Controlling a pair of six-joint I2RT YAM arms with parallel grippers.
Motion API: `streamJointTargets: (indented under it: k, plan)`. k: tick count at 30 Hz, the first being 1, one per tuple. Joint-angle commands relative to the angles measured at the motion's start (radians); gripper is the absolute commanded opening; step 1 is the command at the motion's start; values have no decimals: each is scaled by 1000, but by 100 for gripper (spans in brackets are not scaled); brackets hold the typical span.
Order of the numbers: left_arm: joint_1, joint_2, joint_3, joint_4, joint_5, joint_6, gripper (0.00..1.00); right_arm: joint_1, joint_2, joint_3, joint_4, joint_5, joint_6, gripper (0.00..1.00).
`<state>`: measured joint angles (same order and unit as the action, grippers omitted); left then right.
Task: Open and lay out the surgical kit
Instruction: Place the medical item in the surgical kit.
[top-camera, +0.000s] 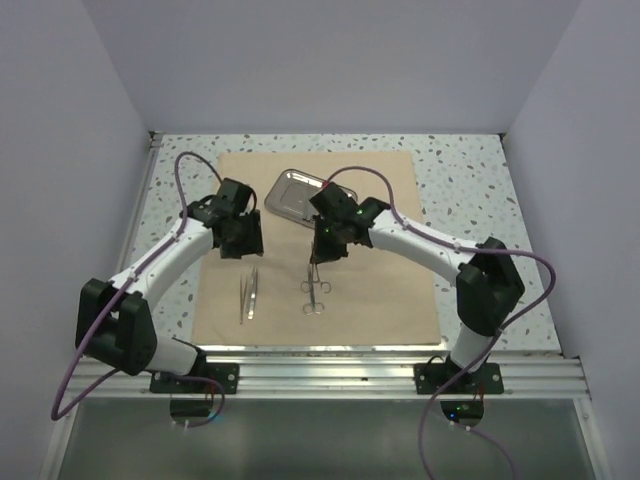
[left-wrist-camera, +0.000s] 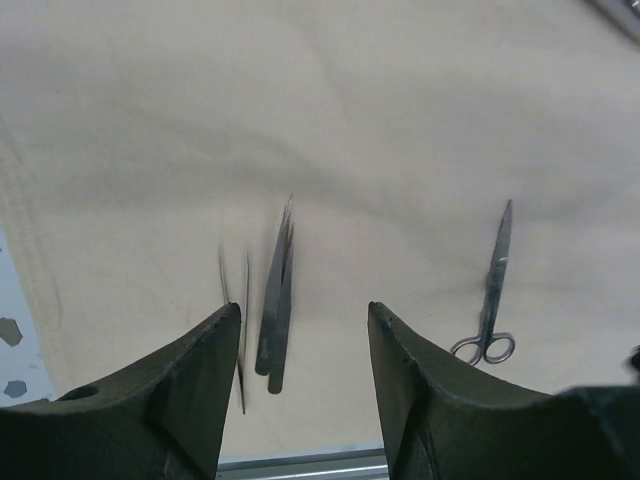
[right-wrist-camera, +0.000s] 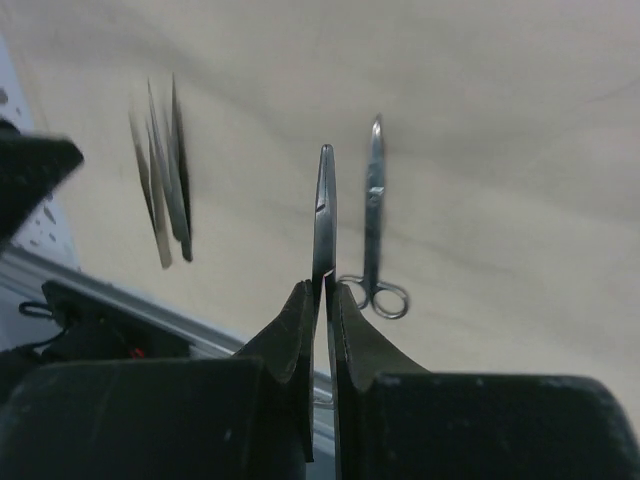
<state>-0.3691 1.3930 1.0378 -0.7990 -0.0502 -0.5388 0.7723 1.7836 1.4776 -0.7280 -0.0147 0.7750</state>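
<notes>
Your right end effector pinches what looks like forceps, scissors just beside it; left end effector spread above tweezers.

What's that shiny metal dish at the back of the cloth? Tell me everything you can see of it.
The tray is a shallow, shiny rectangular pan with rounded corners and a low raised rim, steel by its look. It lies flat on the beige cloth, towards the cloth's far edge and turned slightly askew. Its right end is hidden behind the right arm. The part that shows holds nothing I can make out.
</notes>
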Motion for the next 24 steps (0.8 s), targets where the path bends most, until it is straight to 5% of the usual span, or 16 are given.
streamJointTargets:
  k: [1,8,12,16,24]
  plan:
    - [-4,38,114,52,-5,28,58,34,-53,-137,240,-88,165,0]
    - [-4,103,237,26,15,42,57,35,91,-120,245,-76,138,0]
    - [-4,80,220,18,0,45,57,36,125,-30,148,-87,103,38]
    - [-4,43,171,14,-16,36,57,16,106,93,0,1,28,57]
    - [1,12,139,4,-30,13,56,-148,258,522,-178,145,-107,57]
